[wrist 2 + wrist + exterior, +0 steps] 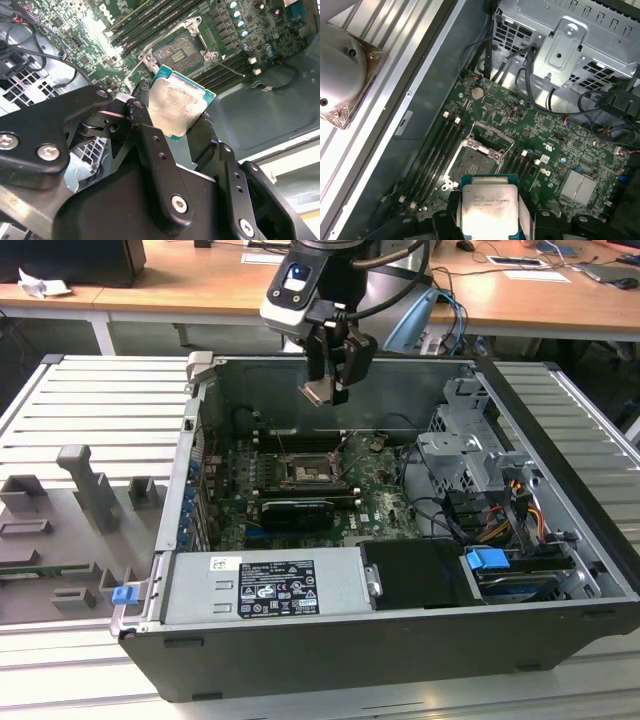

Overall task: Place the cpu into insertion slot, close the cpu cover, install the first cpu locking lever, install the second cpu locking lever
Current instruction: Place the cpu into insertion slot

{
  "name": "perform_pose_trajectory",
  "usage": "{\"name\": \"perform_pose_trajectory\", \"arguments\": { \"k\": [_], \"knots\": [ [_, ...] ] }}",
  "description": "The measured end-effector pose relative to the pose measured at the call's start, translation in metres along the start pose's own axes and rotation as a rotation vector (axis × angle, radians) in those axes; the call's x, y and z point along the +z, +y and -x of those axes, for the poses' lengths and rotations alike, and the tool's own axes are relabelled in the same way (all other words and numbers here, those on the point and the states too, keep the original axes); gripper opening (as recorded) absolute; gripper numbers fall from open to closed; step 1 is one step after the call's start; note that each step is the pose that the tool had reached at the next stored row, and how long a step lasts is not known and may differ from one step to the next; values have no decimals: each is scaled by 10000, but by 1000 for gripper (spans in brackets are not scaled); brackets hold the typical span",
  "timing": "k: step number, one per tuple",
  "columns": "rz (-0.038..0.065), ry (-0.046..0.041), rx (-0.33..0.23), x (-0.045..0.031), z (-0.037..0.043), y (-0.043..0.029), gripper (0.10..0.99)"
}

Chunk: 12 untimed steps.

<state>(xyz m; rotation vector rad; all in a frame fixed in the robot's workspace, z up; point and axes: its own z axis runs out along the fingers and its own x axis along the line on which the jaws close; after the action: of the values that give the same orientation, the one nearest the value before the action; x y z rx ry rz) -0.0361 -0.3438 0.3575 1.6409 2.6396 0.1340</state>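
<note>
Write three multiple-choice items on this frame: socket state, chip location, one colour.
1. How is the socket? A) filled; B) under a cooler; C) empty.
2. Where is the chip? A) in the gripper, above the board; B) seated in the socket; C) on the grey tray.
3. What colour is the plastic tab? A) red; B) blue; C) yellow.
Answers: 1 C, its bare contact bed shows in both wrist views. 2 A, the gripper clamps the chip's edges clear of the board. 3 B, it reads bright blue in the exterior view.

Lab with desks (170, 292), aluminium workbench (95, 405)
</note>
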Motion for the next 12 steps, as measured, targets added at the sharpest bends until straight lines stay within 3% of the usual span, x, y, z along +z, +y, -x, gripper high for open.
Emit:
{"name": "perform_pose_trajectory", "arguments": {
  "k": [12],
  "knots": [
    [18,-83,935,7,0,-1,541]
  ]
}}
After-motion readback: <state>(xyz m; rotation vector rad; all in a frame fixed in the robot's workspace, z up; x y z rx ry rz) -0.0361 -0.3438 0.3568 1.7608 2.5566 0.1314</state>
